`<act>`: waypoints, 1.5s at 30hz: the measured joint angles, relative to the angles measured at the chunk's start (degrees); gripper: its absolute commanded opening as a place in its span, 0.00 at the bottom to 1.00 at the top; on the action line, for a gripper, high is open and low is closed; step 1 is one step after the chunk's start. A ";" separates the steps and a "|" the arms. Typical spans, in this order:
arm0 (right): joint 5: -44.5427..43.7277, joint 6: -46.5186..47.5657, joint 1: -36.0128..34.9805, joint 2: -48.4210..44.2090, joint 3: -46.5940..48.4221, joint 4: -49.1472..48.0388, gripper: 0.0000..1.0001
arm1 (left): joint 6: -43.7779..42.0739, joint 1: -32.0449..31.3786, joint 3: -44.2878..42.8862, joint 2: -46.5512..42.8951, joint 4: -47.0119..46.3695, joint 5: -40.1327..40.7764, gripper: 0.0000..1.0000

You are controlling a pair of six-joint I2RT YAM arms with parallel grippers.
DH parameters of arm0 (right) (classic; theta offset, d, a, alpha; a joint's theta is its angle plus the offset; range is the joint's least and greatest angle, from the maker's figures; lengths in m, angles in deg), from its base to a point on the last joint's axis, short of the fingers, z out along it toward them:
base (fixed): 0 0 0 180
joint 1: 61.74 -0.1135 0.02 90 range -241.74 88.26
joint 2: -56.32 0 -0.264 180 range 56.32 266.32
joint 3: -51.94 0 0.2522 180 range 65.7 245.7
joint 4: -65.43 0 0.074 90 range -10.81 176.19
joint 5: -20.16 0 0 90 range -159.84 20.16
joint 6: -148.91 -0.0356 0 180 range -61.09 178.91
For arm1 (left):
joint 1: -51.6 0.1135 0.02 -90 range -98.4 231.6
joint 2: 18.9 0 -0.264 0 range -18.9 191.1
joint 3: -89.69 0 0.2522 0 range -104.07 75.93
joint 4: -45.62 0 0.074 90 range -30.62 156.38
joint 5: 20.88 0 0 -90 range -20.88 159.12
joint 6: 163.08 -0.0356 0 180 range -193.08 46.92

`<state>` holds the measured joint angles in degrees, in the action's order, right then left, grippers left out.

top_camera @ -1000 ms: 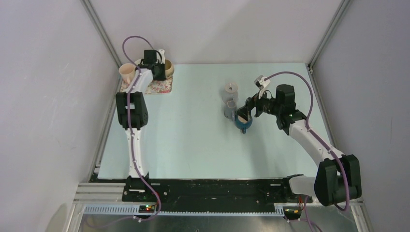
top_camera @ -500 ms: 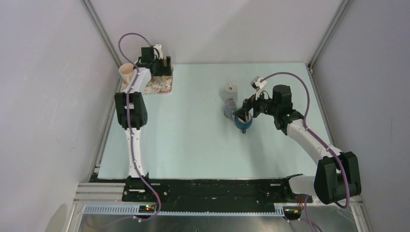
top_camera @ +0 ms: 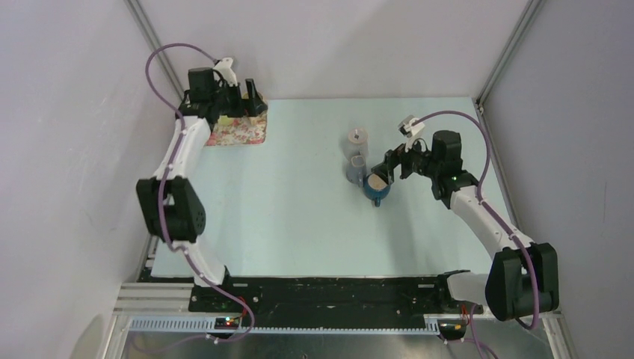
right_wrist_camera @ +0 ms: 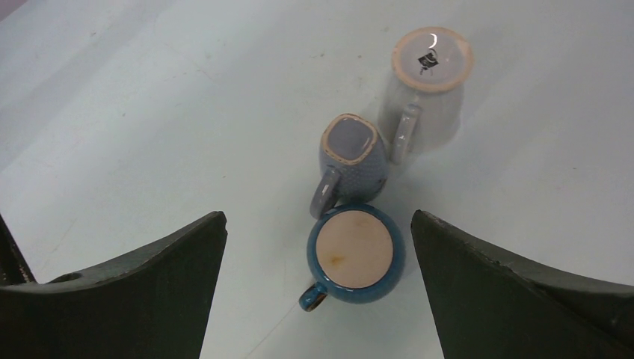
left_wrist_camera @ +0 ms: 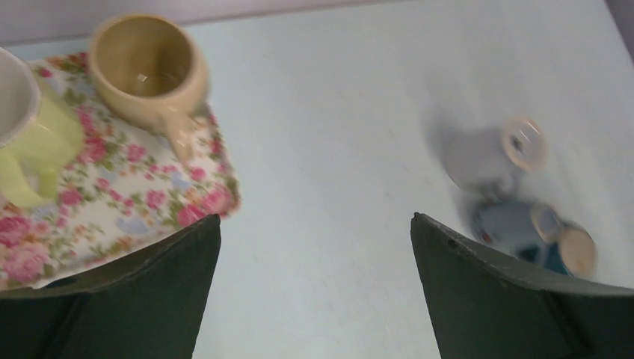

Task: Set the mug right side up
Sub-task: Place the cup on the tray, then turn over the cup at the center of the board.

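Note:
Three mugs stand upside down mid-table: a dark blue round mug (right_wrist_camera: 356, 253) (top_camera: 375, 191), a grey-blue square mug (right_wrist_camera: 353, 158) (top_camera: 356, 167) touching it, and a white mug (right_wrist_camera: 426, 90) (top_camera: 357, 139) behind. My right gripper (right_wrist_camera: 319, 217) (top_camera: 383, 173) hovers open above the dark blue mug, whose tan base shows between the fingers. My left gripper (left_wrist_camera: 315, 224) (top_camera: 243, 99) is open and empty at the far left, above the edge of a floral tray (left_wrist_camera: 149, 202). On the tray a tan mug (left_wrist_camera: 146, 63) stands right side up.
A yellow-green mug (left_wrist_camera: 30, 142) also stands on the floral tray (top_camera: 243, 133) at the back left corner. Grey walls with metal posts close in the table at the back and both sides.
My left gripper opened, let go of the tan mug on the tray and drew back, the arm swinging left. My right gripper stayed open over the dark blue mug, shifting only slightly.

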<state>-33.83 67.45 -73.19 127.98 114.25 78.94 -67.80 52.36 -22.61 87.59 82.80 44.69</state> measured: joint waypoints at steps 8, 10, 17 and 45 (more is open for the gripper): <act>0.81 2.01 1.20 -1.18 0.02 3.04 0.99 | -9.77 -4.39 23.47 -22.34 -0.20 -4.68 1.00; 1.22 3.13 1.20 -1.29 0.42 4.46 0.99 | -12.68 -4.44 28.52 -25.55 -0.17 -4.72 1.00; 0.50 11.15 -0.17 -1.77 2.99 13.84 0.99 | -20.02 -3.98 39.67 -33.03 1.20 -7.10 1.00; -5.64 9.44 0.13 0.17 -6.12 4.17 1.00 | -22.27 -4.00 43.89 -29.53 1.09 -11.85 1.00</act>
<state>-39.47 76.89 -73.06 128.15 108.13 83.11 -90.08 48.36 21.28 58.07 83.89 32.84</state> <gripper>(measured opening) 0.993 0.995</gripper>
